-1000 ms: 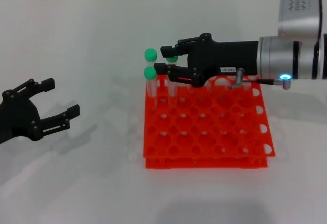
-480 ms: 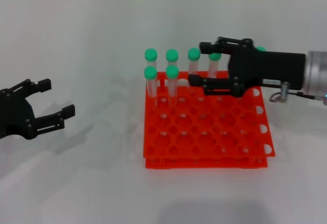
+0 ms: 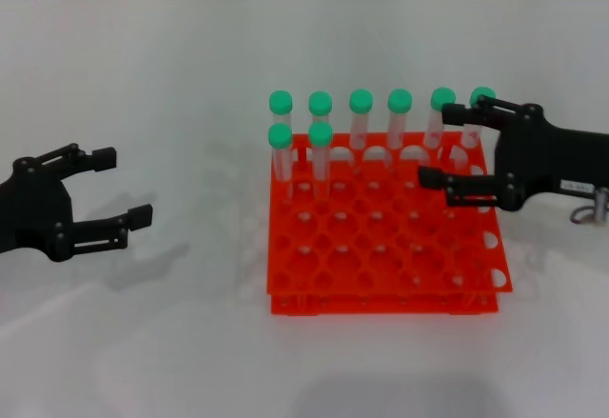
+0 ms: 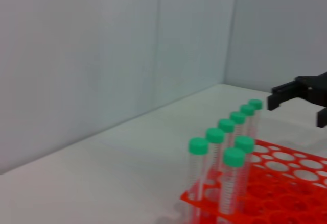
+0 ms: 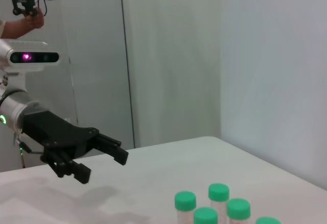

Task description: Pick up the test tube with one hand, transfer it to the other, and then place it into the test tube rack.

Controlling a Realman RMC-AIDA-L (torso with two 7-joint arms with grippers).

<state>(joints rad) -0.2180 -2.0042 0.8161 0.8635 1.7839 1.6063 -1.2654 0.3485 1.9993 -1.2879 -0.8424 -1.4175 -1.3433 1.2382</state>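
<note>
Since before, our right black claw gripper [image 3: 455,144] slides off orange-red plastic rack [image 3: 381,247], fingers spread, empty; green-capped clear tube [image 3: 321,154] stands slotted. Left claw [image 3: 114,186] waits aside, spread, empty.

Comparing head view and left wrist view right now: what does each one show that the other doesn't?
Of the two, only the head view shows the left end effector, open and empty over the table left of the rack, plus the whole test tube rack with its empty front rows.

Of the two, only the left wrist view shows more than the foot of the grey wall panels behind the table.

Both show the eight green-capped tubes standing in the rack, six in the back row and two in the next, and the right end effector, open and empty, at the rack's right back corner.
</note>
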